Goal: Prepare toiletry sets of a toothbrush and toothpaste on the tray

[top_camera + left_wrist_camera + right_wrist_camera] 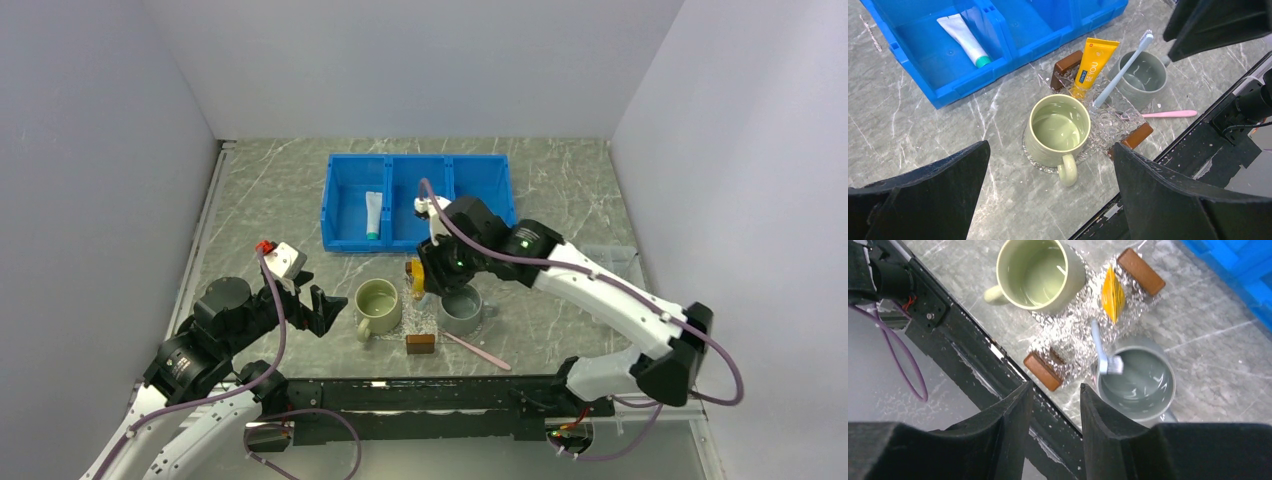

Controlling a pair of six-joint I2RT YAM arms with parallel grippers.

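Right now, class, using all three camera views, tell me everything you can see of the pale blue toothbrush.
The pale blue toothbrush is a thin, straight stick, plastic by its look, with a white bristled head at its upper end. It stands tilted. Its foot rests on the glittery clear tray, close beside the yellow toothpaste tube, and its head end appears to lean on the rim of the grey mug.

The tray [1120,120] sits mid-table, before the bin [963,87]. On it stands a mug [1048,150] at the left, with a toothpaste tube [1090,67] standing behind it. A toothbrush [1120,70] slants from the tray onto the rim of a second mug [1148,82] at the tray's right edge. Small blocks [1068,67] flank the tray behind and in front. Another toothbrush [1168,114] lies on the table before the second mug. A second tube [964,37] lies in the bin's left compartment.
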